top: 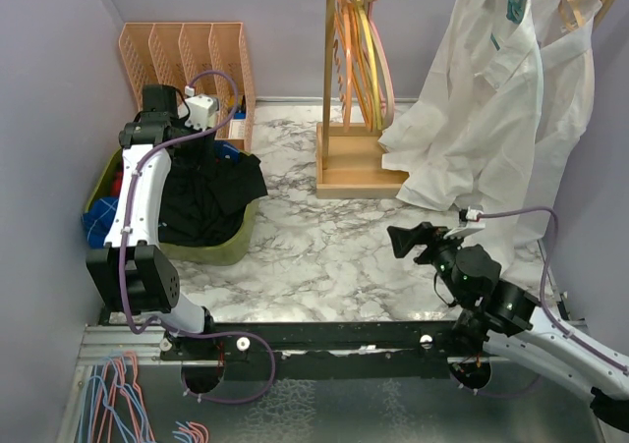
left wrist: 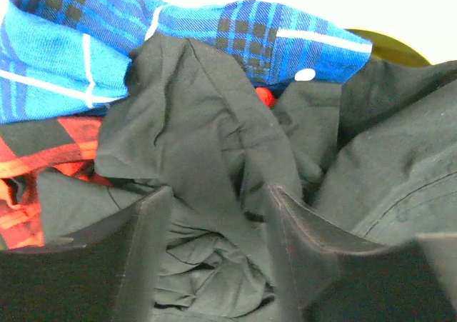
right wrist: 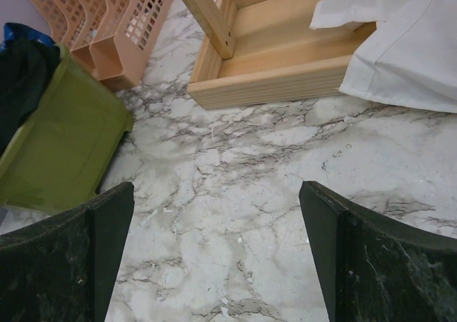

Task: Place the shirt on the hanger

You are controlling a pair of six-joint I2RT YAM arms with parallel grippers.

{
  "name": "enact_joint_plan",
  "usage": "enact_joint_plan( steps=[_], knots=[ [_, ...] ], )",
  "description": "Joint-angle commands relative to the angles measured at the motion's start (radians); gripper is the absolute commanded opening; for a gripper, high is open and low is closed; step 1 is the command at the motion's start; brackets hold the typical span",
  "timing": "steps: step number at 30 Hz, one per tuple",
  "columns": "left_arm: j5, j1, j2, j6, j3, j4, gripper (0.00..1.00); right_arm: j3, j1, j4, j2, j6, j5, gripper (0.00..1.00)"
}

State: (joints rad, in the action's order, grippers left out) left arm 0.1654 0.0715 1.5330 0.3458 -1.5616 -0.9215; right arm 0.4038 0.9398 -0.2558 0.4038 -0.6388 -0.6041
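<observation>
The black shirt (top: 211,193) lies bunched in a green bin (top: 234,241) at the left, part of it draped over the bin's right rim. In the left wrist view the shirt (left wrist: 207,122) rises in a ridge from between my fingers. My left gripper (left wrist: 218,192) reaches down into the bin, its jaws partly closed on a thick wad of the black cloth. The pink hanger (top: 389,80) hangs on the wooden rack beside the orange and yellow hangers. My right gripper (top: 398,239) is open and empty above the bare marble (right wrist: 216,190).
A blue plaid garment (left wrist: 71,43) and a red-and-black plaid one (left wrist: 36,158) share the bin. A peach file organiser (top: 187,50) stands behind it. The rack's wooden base (top: 349,168) sits centre back. White shirts (top: 501,99) hang at the right. Spare hangers (top: 118,404) lie below the table's near edge.
</observation>
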Motion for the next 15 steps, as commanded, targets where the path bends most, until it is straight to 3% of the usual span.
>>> enact_joint_plan(
  steps=[1, 3, 4, 8, 9, 10, 12, 15],
  knots=[
    [0.030, -0.002, -0.009, -0.009, 0.010, -0.009, 0.40, -0.011, 0.004, -0.029, -0.046, 0.006, 0.008, 0.99],
    [0.065, -0.002, -0.019, -0.002, 0.017, -0.025, 0.25, -0.011, 0.003, -0.020, -0.042, 0.010, 0.024, 0.99],
    [0.082, -0.004, -0.024, 0.005, 0.017, -0.040, 0.22, -0.012, 0.004, -0.012, -0.036, 0.011, 0.034, 0.99],
    [0.128, -0.009, -0.041, 0.052, 0.013, -0.111, 0.21, -0.020, 0.004, 0.039, 0.006, 0.016, 0.088, 0.99],
    [0.127, -0.011, -0.048, 0.055, 0.008, -0.122, 0.03, -0.023, 0.003, 0.061, 0.019, 0.024, 0.101, 0.99],
    [0.127, -0.010, -0.058, 0.055, -0.006, -0.135, 0.00, -0.026, 0.004, 0.095, 0.034, 0.051, 0.150, 0.99],
    [0.175, -0.014, -0.074, 0.070, -0.077, -0.193, 0.00, -0.029, 0.004, 0.233, 0.086, 0.140, 0.273, 0.99],
    [0.323, -0.026, -0.108, 0.123, -0.269, -0.314, 0.00, 0.040, 0.003, 0.437, 0.292, 0.220, 0.472, 0.99]
  ],
)
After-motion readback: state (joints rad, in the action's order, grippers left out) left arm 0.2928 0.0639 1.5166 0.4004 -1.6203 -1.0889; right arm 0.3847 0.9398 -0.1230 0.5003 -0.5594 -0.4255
